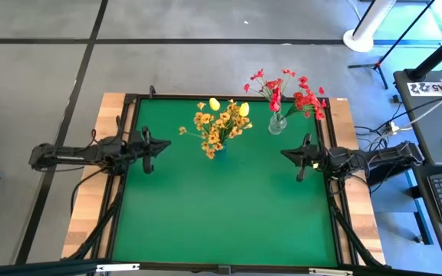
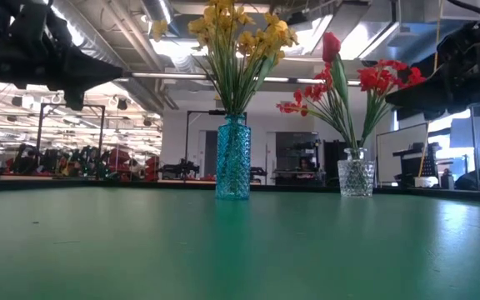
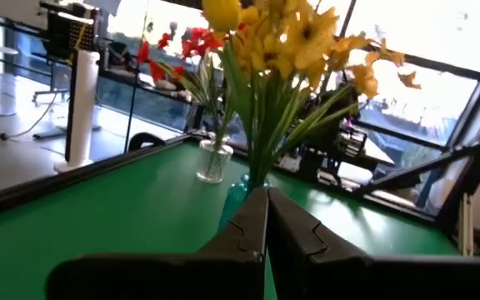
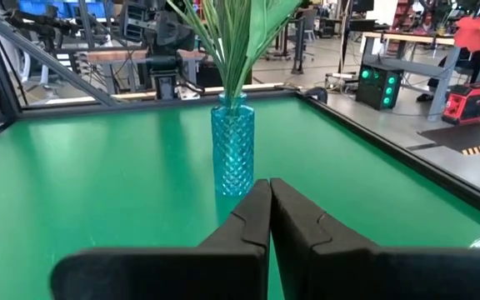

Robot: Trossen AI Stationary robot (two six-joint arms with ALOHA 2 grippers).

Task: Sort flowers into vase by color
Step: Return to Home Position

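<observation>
At mat (image 1: 221, 215) sides, L end effector (image 3: 267, 193) & R end effector (image 4: 271, 182) closed, empty; flowers (image 1: 219, 126) in vases (image 2: 232, 162).

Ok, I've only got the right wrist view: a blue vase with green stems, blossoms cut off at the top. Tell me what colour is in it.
Observer: The low view shows only yellow flowers in the blue vase.
Operator: Now place the reds for me.
Observer: The red flowers all stand in the transparent vase, beside the blue one and nearer the right arm's side in the high view.
Operator: Report the left arm.
Observer: The left end effector is shut and empty at the mat's left edge, facing the right end effector across the table.
</observation>
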